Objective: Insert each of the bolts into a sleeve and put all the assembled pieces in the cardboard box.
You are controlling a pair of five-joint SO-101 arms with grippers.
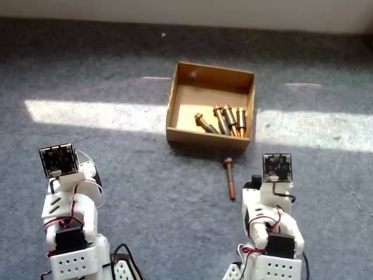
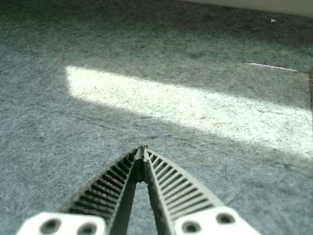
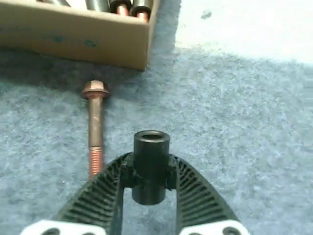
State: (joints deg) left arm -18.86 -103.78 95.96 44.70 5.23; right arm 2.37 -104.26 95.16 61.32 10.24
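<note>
A copper bolt (image 1: pixel 229 177) lies loose on the carpet just in front of the cardboard box (image 1: pixel 180 137), also seen in the right wrist view as the bolt (image 3: pixel 95 129) beside the box wall (image 3: pixel 73 39). My right gripper (image 3: pixel 149 169) is shut on a black sleeve (image 3: pixel 150 156), held upright a little to the side of the bolt's threaded end. Several assembled bolt-and-sleeve pieces (image 1: pixel 223 120) lie inside the box. My left gripper (image 2: pixel 142 156) is shut on nothing, raised over bare carpet at the left, far from the box.
Grey carpet covers the whole floor, with a bright band of sunlight (image 1: pixel 87 114) crossing it at the box's level. A pale wall edge (image 1: pixel 233 11) runs along the back. The two arm bases (image 1: pixel 76 256) stand at the front.
</note>
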